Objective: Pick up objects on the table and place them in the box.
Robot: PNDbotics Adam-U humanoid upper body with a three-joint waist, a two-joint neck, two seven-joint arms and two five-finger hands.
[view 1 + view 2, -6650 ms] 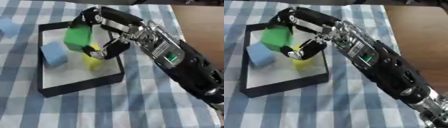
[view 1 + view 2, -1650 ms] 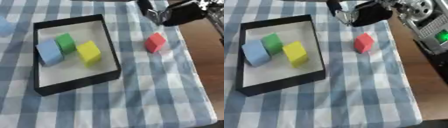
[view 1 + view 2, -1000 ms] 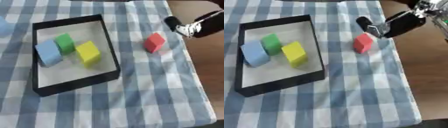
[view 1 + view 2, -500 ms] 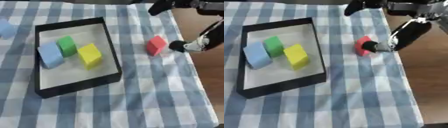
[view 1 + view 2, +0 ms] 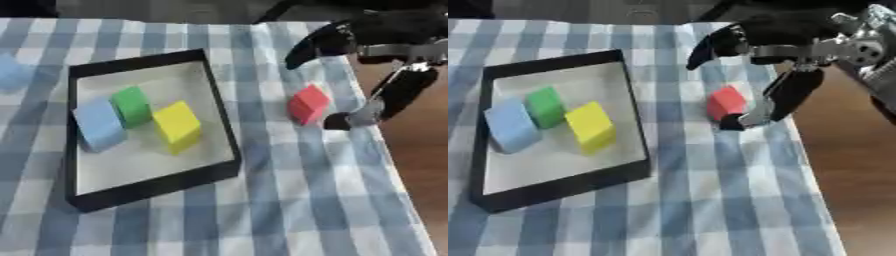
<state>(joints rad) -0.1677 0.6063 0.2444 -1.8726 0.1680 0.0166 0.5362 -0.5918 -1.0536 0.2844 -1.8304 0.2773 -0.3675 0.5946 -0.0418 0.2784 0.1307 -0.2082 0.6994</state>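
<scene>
Now spread wide over a small red cube (image 5: 307, 103) near the right edge of a blue-and-white checked tablecloth (image 5: 280, 200): right hand (image 5: 785, 47), black with silver joints, fingers (image 5: 317, 43) reaching above the cube and thumb (image 5: 385, 102) hanging just right of it, tip close beside, contact unclear. Sitting toward the left, shallow black-rimmed box (image 5: 223, 120), holding pale blue block (image 5: 98, 125), green block (image 5: 132, 105) and yellow block (image 5: 178, 124) side by side. At the left edge, another pale blue shape (image 5: 10, 72)
</scene>
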